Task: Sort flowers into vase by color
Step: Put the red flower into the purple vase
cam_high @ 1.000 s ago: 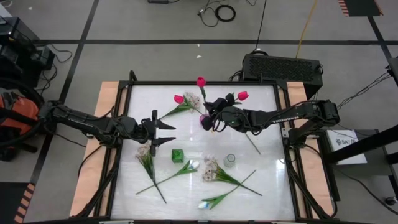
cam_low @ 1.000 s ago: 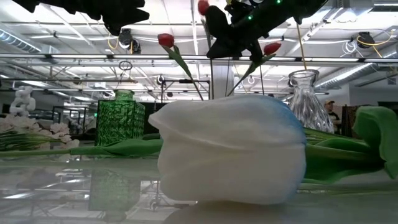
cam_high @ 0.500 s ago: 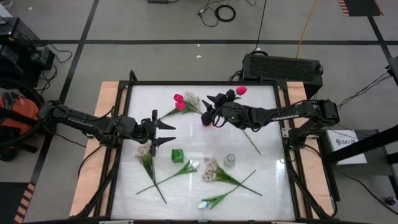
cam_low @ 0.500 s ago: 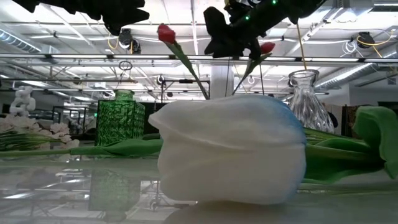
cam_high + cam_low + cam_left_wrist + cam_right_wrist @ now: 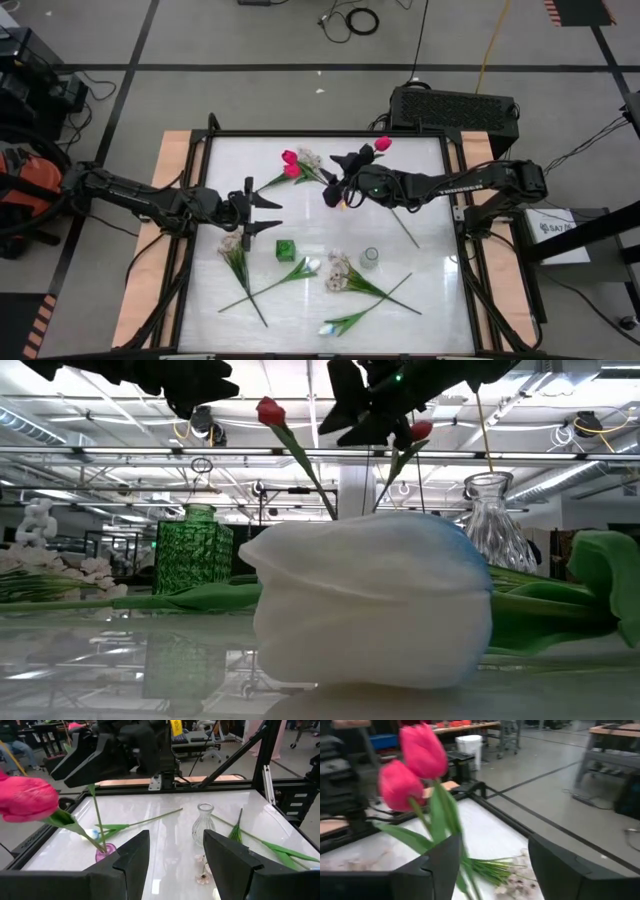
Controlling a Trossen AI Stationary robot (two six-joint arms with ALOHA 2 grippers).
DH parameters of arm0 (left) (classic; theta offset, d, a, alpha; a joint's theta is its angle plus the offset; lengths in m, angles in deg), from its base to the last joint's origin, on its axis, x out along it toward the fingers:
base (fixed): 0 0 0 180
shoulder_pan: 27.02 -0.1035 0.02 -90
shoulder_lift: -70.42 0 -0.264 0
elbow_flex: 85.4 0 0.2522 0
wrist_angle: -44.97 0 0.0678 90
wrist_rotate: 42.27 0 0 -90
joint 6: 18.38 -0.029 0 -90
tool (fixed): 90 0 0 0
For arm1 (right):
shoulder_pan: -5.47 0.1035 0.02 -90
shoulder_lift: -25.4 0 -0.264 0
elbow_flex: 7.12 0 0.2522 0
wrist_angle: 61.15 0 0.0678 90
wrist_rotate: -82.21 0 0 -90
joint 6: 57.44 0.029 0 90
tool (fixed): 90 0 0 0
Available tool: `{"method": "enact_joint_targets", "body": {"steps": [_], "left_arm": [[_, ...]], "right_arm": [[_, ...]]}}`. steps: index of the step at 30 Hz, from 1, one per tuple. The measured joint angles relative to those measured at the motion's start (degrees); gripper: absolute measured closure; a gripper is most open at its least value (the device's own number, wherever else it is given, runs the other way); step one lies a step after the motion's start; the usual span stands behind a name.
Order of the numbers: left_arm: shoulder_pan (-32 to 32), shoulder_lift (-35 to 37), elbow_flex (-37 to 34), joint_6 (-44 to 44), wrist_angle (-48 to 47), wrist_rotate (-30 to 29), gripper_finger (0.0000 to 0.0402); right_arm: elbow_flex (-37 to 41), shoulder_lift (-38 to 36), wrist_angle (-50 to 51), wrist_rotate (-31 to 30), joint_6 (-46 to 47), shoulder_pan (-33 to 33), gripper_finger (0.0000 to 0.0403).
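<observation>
Above the small pink vase [image 5: 330, 193] our right claw [image 5: 339, 172] hangs spread, pink tulips [image 5: 289, 164] leaning from the vase; brushing those stems could topple it. Our left claw [image 5: 264, 211], also spread, waits mid-table.

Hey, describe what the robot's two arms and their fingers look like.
Both arms are dark, nearly black, jointed and slim. The right arm carries pale lettering along its forearm; the left arm has none visible. Each ends in two broad, flat, angular dark fingers.
</observation>
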Motion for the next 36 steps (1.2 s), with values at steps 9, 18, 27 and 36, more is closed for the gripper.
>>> {"method": "enact_joint_targets", "body": {"steps": [9, 18, 27, 36], "left_arm": [[0.02, 0.00, 0.00, 0.33, -0.27, -0.31, 0.0208], [0.00, 2.15, 0.27, -2.98, 1.21, -8.97, 0.0208], [-4.94, 7.20, 2.13, -13.57, 6.47, -11.68, 0.0232], [-20.88, 1.03, 2.19, -14.40, 10.15, 7.19, 0.0325]], "right_arm": [[-3.07, -2.50, 3.49, 4.46, -4.10, 0.02, 0.0140], [-8.68, -8.77, 16.27, 4.38, -9.47, 5.16, 0.0142], [-8.64, -12.65, 26.33, 4.19, -5.15, 13.51, 0.0174], [-8.65, -12.71, 26.00, 4.00, -6.73, 16.37, 0.0205]]}}
